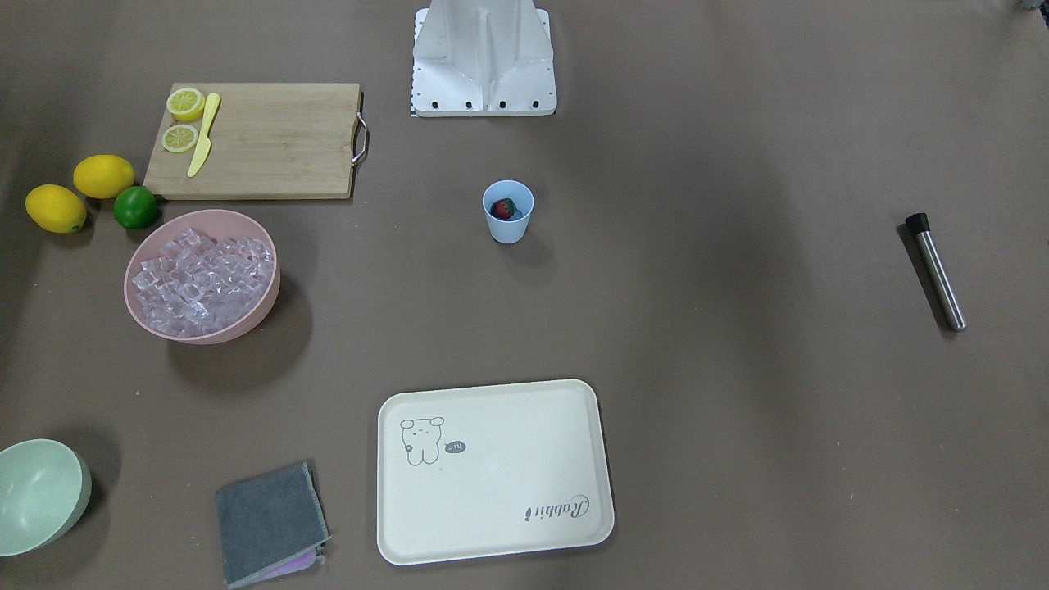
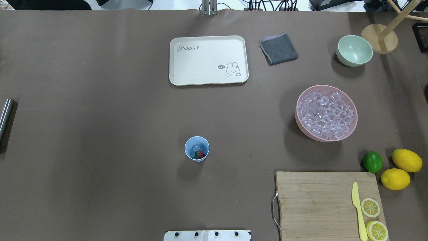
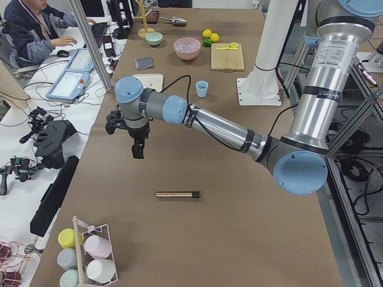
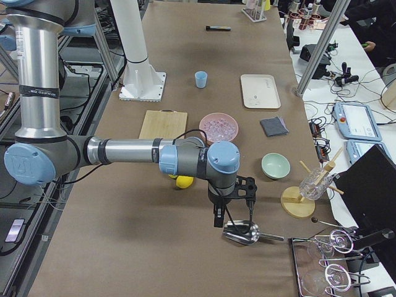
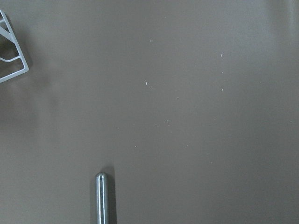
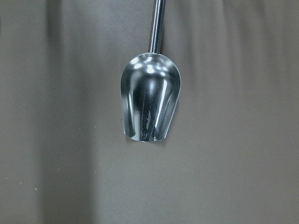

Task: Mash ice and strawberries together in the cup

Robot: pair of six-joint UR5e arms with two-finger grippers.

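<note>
Brown-covered table [image 2: 100, 67] — cluttered white workbench [image 3: 24, 209] alongside.

Light: even, diffuse, from above; exposure moderate in both fixed top views. Worktop [image 1: 737, 123] matte, with faint darker bands. Pink bowl [image 1: 202, 274] throws a wide, soft-edged shadow toward the front-facing view's bottom; cup [image 1: 508, 211] a small faint one (same direction). Right wrist view: scoop [image 6: 150, 103] sharp, bright specular streaks in its hollow, a broad dim band down the frame's left. Left wrist view dim, corners darker; metal rod [image 5: 102, 198] slightly soft.
</note>
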